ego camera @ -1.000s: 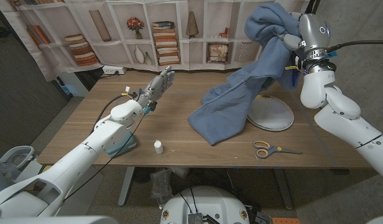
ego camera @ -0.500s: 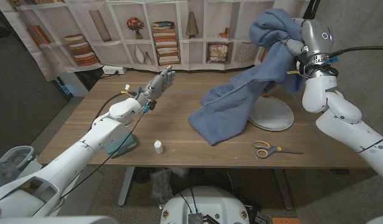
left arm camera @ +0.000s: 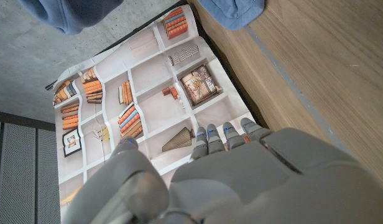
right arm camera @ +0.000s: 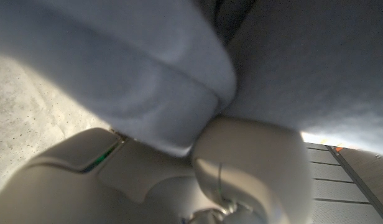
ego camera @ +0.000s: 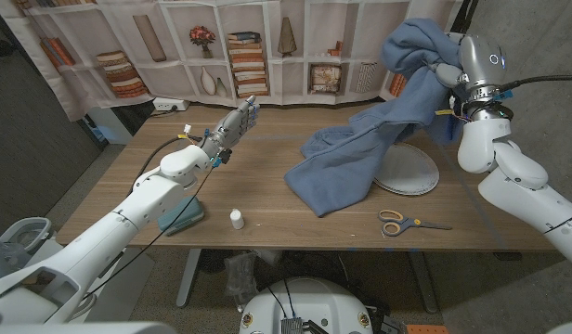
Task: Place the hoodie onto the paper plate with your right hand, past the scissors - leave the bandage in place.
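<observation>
1. Right hand (ego camera: 441,67) is raised high at about 2 o'clock above the table (ego camera: 267,199), its fingers closed in the blue hoodie (ego camera: 360,153); in the right wrist view blue cloth is bunched over the hand (right arm camera: 241,168).
2. Hoodie hangs from that grip and trails down toward 8 o'clock; its lower end lies spread on the wood, and one edge drapes over the rim of the paper plate (ego camera: 411,172).
3. Scissors (ego camera: 397,223) with yellow handles lie at 6 o'clock of the plate, near the table's front edge, apart from the cloth.
4. Left hand (ego camera: 235,125) is held over the table at about 10 o'clock, fingers stretched out and holding nothing; the left wrist view shows those fingers (left arm camera: 232,134) pointing at a bookshelf backdrop (left arm camera: 142,99).
5. Small white bottle (ego camera: 237,219) stands near the front edge; a teal object (ego camera: 186,215), partly hidden under the left arm, lies at its 9 o'clock.
</observation>
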Tool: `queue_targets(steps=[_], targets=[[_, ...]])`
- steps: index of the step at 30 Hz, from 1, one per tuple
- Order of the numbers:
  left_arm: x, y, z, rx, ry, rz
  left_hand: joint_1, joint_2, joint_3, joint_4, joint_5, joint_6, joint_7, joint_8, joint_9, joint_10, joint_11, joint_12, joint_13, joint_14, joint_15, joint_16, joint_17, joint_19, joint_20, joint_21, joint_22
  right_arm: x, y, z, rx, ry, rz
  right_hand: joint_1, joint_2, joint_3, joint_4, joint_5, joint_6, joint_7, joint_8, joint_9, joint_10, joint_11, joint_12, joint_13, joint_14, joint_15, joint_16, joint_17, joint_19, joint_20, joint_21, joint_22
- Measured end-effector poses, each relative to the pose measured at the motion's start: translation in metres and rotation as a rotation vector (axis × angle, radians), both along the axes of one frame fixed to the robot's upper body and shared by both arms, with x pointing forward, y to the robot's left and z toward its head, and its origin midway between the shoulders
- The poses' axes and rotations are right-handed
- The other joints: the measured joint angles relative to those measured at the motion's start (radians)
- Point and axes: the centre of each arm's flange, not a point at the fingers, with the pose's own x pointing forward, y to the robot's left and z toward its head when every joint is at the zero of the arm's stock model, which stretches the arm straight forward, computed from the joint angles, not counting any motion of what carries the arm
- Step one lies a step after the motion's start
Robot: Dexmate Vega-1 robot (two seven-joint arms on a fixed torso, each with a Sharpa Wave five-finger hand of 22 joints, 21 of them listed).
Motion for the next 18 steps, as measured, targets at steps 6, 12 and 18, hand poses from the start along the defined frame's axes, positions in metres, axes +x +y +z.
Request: queue_targets(steps=[6,12,18], targets=[[-0.002,0.0,-0.002,-0.004,0.0,0.004,0.0,0.0,0.0,0.0,0.0,0.0,0.0,0.0,0.0,0.0,0.0,0.0,0.0,0.0,0.0,0.0,0.0,0.0,0.0,0.0,0.0,0.001,-0.005,-0.002,0.004,0.005,-0.009,0.0,0.0,0.0,0.0,0.004,0.0,0.0,0.0,0.0,0.005,0.005,0.0,0.0,-0.004,0.004,0.0,0.002,-0.004,0.004,0.008,0.0],[-0.003,0.001,-0.002,-0.009,0.001,0.012,0.0,0.0,0.0,0.0,0.0,0.0,0.0,0.0,0.0,0.0,0.0,0.0,0.0,0.0,0.0,0.0,0.0,0.0,0.0,0.0,0.0,0.005,-0.011,-0.009,0.008,0.013,-0.027,0.0,0.0,0.0,0.0,0.004,0.002,0.002,-0.003,-0.001,0.005,0.005,-0.004,0.0,-0.007,0.004,-0.003,0.002,-0.014,0.007,0.008,0.0],[-0.004,0.001,-0.003,-0.01,0.004,0.017,0.0,0.0,-0.004,-0.004,0.0,0.0,0.0,0.0,0.0,0.0,0.0,0.0,0.0,0.0,0.0,0.0,0.0,0.0,0.0,0.0,0.0,0.01,-0.017,-0.017,0.014,0.026,-0.052,0.0,0.0,0.0,0.0,0.004,0.002,0.002,0.0,-0.001,0.005,0.005,-0.004,0.001,-0.013,0.009,-0.003,0.002,-0.014,0.007,0.008,-0.001]])
